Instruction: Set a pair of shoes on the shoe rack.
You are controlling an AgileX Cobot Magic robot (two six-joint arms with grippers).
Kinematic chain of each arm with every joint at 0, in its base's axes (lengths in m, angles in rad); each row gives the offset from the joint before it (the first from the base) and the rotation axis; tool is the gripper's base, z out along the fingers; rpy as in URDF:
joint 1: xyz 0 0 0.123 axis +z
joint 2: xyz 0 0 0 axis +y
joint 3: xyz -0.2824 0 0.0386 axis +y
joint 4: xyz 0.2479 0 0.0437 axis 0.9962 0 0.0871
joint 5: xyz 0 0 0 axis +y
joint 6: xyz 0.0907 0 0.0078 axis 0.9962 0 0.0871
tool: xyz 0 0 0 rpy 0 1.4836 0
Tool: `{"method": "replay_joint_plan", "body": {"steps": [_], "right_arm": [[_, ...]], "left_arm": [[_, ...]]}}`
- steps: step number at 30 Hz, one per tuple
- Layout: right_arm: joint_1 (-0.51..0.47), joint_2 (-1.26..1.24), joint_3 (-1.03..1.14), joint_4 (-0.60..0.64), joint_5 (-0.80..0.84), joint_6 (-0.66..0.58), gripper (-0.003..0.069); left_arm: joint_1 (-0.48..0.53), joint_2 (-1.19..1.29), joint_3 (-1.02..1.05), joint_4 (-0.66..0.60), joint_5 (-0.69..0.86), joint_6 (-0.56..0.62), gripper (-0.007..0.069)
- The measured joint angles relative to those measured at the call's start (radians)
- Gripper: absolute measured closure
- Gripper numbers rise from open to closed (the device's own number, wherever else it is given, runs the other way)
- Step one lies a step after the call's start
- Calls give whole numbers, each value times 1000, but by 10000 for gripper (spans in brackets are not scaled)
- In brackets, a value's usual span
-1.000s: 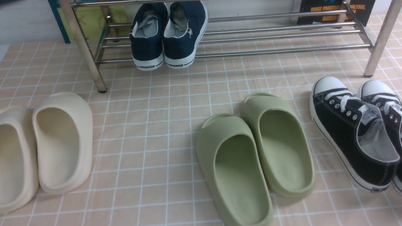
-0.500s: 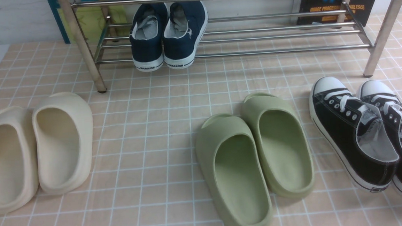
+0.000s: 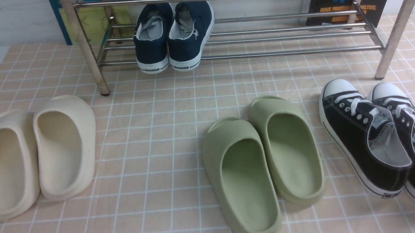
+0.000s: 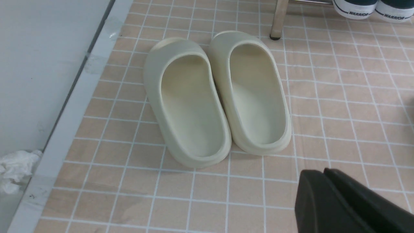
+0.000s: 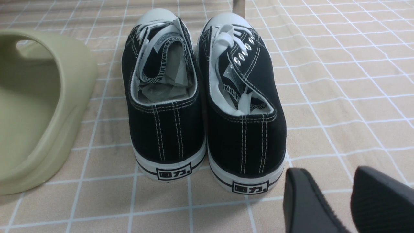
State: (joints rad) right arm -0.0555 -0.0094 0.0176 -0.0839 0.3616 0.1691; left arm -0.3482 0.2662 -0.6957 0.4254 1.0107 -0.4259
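Observation:
The pair of navy slip-on shoes [image 3: 173, 34] stands side by side on the lower rods of the steel shoe rack [image 3: 283, 52], at its left end, heels toward me. Their white "WARRIOR" soles also show in the left wrist view [image 4: 370, 9]. Neither gripper shows in the front view. In the left wrist view my left gripper [image 4: 324, 171] is shut and empty, above the tiles near the cream slides. In the right wrist view my right gripper [image 5: 326, 176] is open and empty, just behind the heel of the black sneakers.
Cream slides [image 3: 36, 152] lie at the left, green slides [image 3: 260, 160] in the middle, black lace-up sneakers [image 3: 381, 138] at the right, all on the tiled mat. Books lean behind the rack. The mat's edge [image 4: 68, 110] runs left of the cream slides, with crumpled paper [image 4: 14, 168].
A dark blurred shape at the top left corner of the front view has left the frame. The shoes and rack have not moved.

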Motion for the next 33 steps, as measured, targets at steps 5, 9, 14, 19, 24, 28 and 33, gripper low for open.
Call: {"method": "replay_joint_plan", "body": {"steps": [5,9,14,19,24,28,33], "right_arm": [[0,0,0,0,0,0,421],[0,0,0,0,0,0,421],[0,0,0,0,0,0,421],[0,0,0,0,0,0,421],[0,0,0,0,0,0,421],[0,0,0,0,0,0,421],[0,0,0,0,0,0,421]], "left_arm": [[0,-1,13,-5,-23,4,596],[37,-45,133,-36,-198,47,606],[183,-138,345,-141,-510,73,606],[363,-243,584,-258,-800,113,606],[421,-277,708,-253,-862,174,606],[423,-278,723,-271,-854,253,606],[404,-278,723,-299,-812,324,606]]}}
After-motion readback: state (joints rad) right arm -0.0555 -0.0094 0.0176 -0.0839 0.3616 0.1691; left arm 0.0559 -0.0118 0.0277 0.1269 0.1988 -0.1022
